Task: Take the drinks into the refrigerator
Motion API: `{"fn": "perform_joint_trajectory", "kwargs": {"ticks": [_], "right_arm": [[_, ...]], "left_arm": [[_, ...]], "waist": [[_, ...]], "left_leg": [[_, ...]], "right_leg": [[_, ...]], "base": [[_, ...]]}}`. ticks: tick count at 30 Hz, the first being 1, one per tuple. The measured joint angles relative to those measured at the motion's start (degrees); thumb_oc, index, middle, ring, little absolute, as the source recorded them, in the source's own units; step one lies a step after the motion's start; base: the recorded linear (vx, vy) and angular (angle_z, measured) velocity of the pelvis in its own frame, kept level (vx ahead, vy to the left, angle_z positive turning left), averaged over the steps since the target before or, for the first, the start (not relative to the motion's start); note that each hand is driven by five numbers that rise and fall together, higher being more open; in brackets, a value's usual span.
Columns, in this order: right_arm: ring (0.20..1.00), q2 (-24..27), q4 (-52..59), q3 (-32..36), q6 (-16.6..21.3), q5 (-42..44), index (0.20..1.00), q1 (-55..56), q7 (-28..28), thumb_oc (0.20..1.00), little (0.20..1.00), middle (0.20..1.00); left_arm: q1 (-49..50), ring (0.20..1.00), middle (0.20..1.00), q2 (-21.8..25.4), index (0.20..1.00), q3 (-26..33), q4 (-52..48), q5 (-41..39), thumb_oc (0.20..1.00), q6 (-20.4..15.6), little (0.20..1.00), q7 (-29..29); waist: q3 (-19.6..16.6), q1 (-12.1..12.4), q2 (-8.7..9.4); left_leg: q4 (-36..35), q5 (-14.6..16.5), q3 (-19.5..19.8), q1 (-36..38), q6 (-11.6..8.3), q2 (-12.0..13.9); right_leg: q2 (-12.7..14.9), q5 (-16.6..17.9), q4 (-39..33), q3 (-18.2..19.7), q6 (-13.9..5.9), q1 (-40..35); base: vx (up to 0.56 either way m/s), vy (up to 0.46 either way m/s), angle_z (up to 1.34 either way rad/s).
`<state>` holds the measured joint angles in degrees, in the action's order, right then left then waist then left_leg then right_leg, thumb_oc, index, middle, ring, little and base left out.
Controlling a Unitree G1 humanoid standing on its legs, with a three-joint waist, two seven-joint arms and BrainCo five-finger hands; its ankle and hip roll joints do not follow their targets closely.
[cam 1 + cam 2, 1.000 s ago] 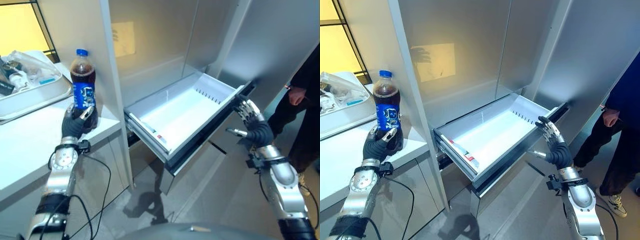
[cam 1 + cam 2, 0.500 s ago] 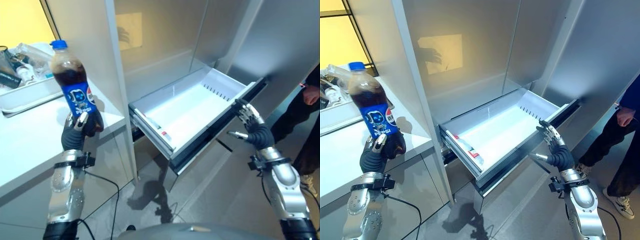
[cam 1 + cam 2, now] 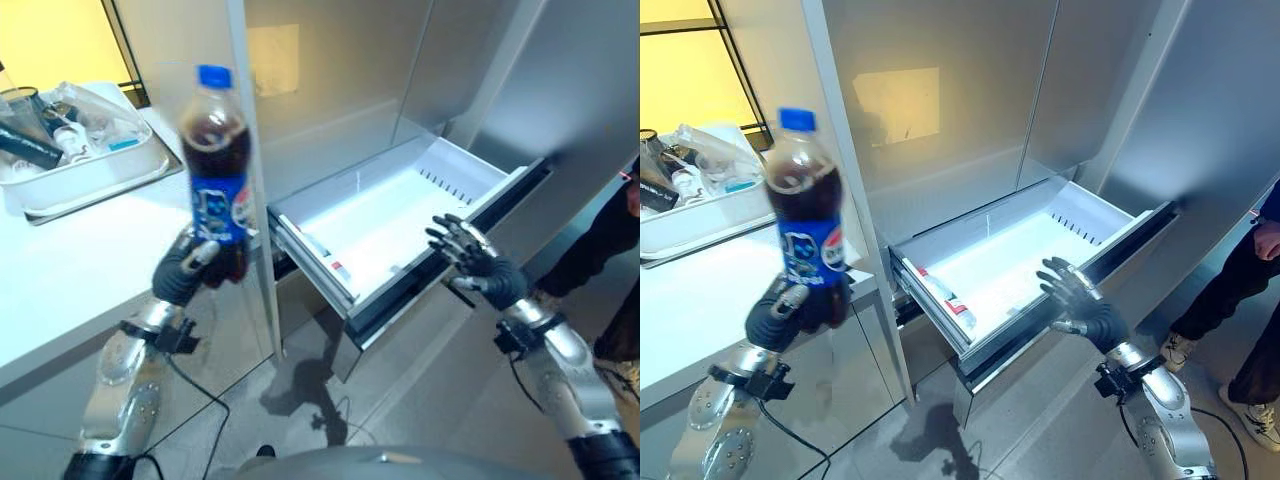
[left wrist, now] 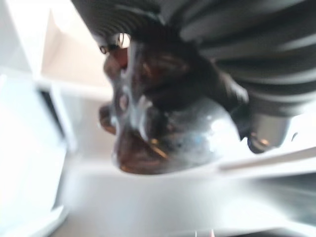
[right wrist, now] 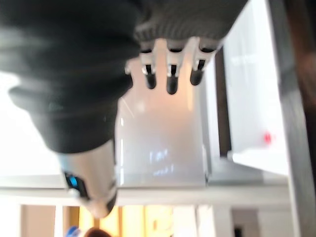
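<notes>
The left robot hand (image 3: 185,277) is gripping the lower part of a cola bottle (image 3: 215,185), its fingers curled round it, and is holding the bottle upright in the air, off the edge of the white counter (image 3: 70,280) and in front of the tall white panel (image 3: 835,130) that stands between the counter and the refrigerator (image 3: 980,100). The bottle is carrying a blue cap and a blue label, and the dark drink is reaching up to its neck.

On the counter, toward the back, a white tray (image 3: 95,180) is sitting with clear plastic wrapping and a few small items piled in it.

The refrigerator's grey doors are standing shut above, while its lower drawer (image 3: 1010,265) is standing pulled out, showing a white interior with a flat printed packet (image 3: 945,295) lying along its near left side.

The right robot hand (image 3: 1075,303) is hovering over the drawer's front rim with fingers spread and relaxed, grasping nothing.

A person's dark-clothed leg (image 3: 1240,330) is standing at the far right on the grey floor (image 3: 400,400).
</notes>
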<state>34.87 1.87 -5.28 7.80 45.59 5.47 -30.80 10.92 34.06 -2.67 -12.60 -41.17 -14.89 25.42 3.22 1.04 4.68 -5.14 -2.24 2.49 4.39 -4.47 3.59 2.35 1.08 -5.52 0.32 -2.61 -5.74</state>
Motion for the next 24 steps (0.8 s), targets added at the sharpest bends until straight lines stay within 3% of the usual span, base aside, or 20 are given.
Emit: {"fn": "perform_joint_trajectory", "kwargs": {"ticks": [3,5,9,15,24], "right_arm": [[1.000,2.28,-2.41,-2.82,-1.49,3.37,1.000,-2.51,-1.95,1.000,1.000,1.000],[1.000,2.11,-2.48,-4.04,-1.88,5.38,1.000,-3.52,-2.28,1.000,1.000,1.000],[1.000,1.17,-2.57,-7.12,-2.15,8.09,1.000,-6.03,-2.52,1.000,1.000,1.000],[1.000,-2.66,-2.64,-10.81,-3.45,11.45,1.000,-8.23,-2.71,1.000,1.000,1.000],[1.000,-7.63,-6.45,-14.43,-4.66,12.63,1.000,-10.24,-2.60,1.000,1.000,1.000]], "left_arm": [[0.59,0.200,0.200,5.55,0.200,-5.68,0.11,0.03,0.200,1.70,0.200,2.15],[0.63,0.200,0.200,6.85,0.200,-7.79,0.39,1.05,0.200,2.03,0.200,2.98],[0.25,0.200,0.200,7.28,0.200,-10.62,2.25,2.42,0.200,2.21,0.200,3.90],[-0.34,0.200,0.200,9.23,0.200,-12.41,6.95,11.26,0.200,2.15,0.200,3.42],[-1.59,0.200,0.200,6.62,0.200,-13.88,9.66,13.44,0.200,2.03,0.200,2.31]], "waist": [[0.02,-0.13,0.05],[0.10,-0.17,-0.07],[0.11,-0.10,-0.10],[0.18,-0.01,-0.20],[0.33,-0.01,-0.42]], "left_leg": [[0.00,-0.05,-0.02,0.02,-0.05,0.11],[0.01,-0.05,-0.06,0.06,-0.05,0.12],[0.01,-0.05,-0.14,0.17,-0.05,0.09],[0.00,-0.03,-0.52,0.22,-0.05,0.05],[-0.01,-0.01,-0.82,0.10,-0.07,0.13]], "right_leg": [[-0.11,0.01,-0.01,-0.02,0.01,0.00],[-0.12,0.01,-0.01,0.00,0.01,0.01],[-0.09,0.01,-0.02,0.07,0.01,0.08],[-0.06,0.02,-0.02,0.41,0.03,0.27],[-0.11,0.09,-0.02,0.72,0.08,0.55]], "base": [[0.00,0.000,0.00],[0.00,0.000,0.00],[0.00,0.000,0.00],[0.00,0.000,-0.02],[0.00,0.000,0.00]]}}
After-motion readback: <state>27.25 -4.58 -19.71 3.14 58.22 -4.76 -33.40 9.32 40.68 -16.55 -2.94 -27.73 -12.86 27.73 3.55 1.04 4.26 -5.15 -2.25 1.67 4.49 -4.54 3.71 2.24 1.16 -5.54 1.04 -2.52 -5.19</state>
